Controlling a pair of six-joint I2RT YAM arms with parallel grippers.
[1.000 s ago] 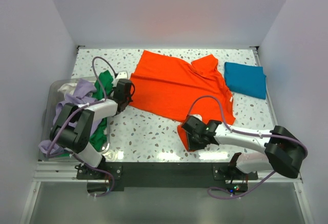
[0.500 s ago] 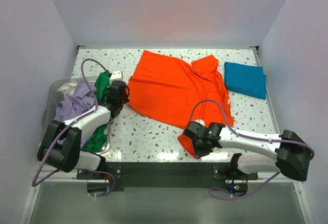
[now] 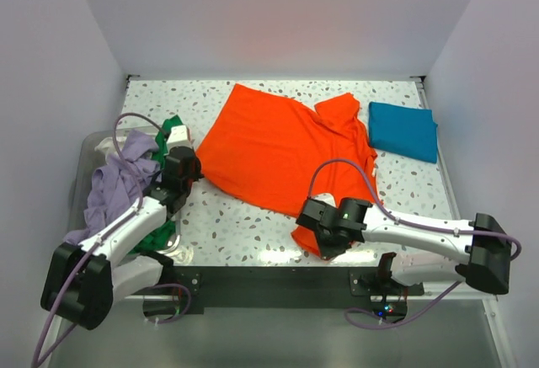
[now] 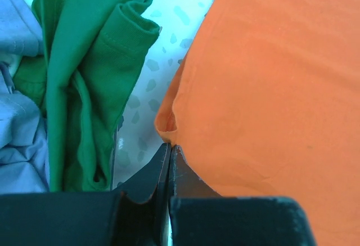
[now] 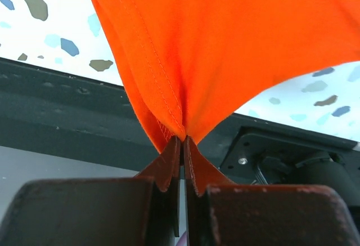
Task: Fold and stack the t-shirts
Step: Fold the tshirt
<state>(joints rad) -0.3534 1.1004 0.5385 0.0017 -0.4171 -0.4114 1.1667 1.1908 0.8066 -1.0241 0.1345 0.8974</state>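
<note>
Right gripper (image 5: 183, 140), clamped shut on the lower hem of the orange t-shirt (image 3: 278, 145) at bottom centre, and left gripper (image 4: 169, 147), pinching its left edge, have lifted the cloth's held edges since a second ago. The teal t-shirt (image 3: 402, 130) lies folded at upper right.

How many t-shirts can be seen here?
5: the orange tee spread in the middle, the teal tee folded far right, and the green tee, lavender tee and whitish tee heaped in the bin at left. More may be buried there.
</note>
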